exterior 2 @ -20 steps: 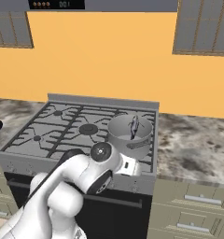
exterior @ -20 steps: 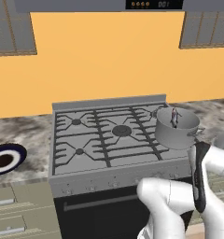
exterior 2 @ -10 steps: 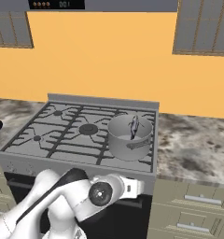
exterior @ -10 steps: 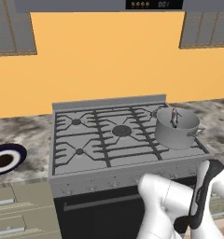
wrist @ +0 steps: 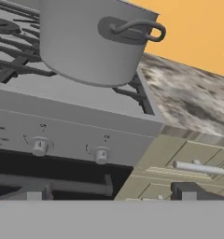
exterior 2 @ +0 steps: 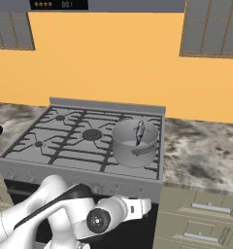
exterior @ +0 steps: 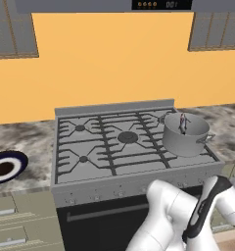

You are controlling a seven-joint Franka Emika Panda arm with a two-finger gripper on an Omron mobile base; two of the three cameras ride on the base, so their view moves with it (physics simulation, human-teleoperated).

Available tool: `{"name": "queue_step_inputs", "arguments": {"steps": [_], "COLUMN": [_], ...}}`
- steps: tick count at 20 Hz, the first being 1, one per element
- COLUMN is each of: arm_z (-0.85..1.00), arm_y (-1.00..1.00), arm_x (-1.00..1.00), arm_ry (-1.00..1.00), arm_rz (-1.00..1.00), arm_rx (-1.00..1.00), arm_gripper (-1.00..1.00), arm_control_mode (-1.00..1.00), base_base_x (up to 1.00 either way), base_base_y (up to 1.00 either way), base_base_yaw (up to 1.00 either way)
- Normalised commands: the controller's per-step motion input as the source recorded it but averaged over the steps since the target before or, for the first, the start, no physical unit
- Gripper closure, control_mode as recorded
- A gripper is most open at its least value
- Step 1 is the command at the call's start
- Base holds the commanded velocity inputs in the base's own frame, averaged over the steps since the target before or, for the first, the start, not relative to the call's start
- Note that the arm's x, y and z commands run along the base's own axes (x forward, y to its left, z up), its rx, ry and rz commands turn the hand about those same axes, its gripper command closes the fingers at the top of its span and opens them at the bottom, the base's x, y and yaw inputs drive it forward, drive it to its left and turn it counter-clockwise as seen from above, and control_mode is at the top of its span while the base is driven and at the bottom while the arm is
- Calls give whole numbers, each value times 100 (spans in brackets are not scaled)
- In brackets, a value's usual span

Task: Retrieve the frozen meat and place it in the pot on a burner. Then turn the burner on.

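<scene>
The grey pot [exterior: 185,136] [exterior 2: 134,144] stands on the front right burner of the stove [exterior: 109,147]. The frozen meat [exterior: 182,123] [exterior 2: 139,132], a small dark chunk, leans inside it. In the hand view the pot [wrist: 90,44] looms close at the upper left, one side handle [wrist: 138,29] facing me. My gripper [wrist: 111,195] is low in front of the stove's front panel. It is open, its two dark fingertips [wrist: 35,193] far apart with nothing between them. Two knobs [wrist: 101,155] sit on the panel just ahead.
A dark-blue-rimmed plate [exterior: 7,166] lies on the marble counter left of the stove. More marble counter [exterior 2: 201,151] runs to the right, with drawers [wrist: 198,167] below it. The oven door handle [wrist: 58,184] crosses under the knobs.
My arm has folded down, and the hand has dropped from stovetop height to the front of the stove. Pot and meat have not moved.
</scene>
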Motion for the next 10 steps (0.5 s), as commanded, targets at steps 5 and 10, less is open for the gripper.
{"name": "queue_step_inputs", "arguments": {"steps": [5,10], "arm_z": [-23,0], "arm_y": [0,0], "arm_x": [0,0], "arm_ry": [-1,0], "arm_rz": [0,0], "arm_rx": [-9,0], "arm_gripper": [-100,-100], "arm_control_mode": [-100,-100], "base_base_x": [0,0], "base_base_y": [0,0], "base_base_yaw": [0,0]}}
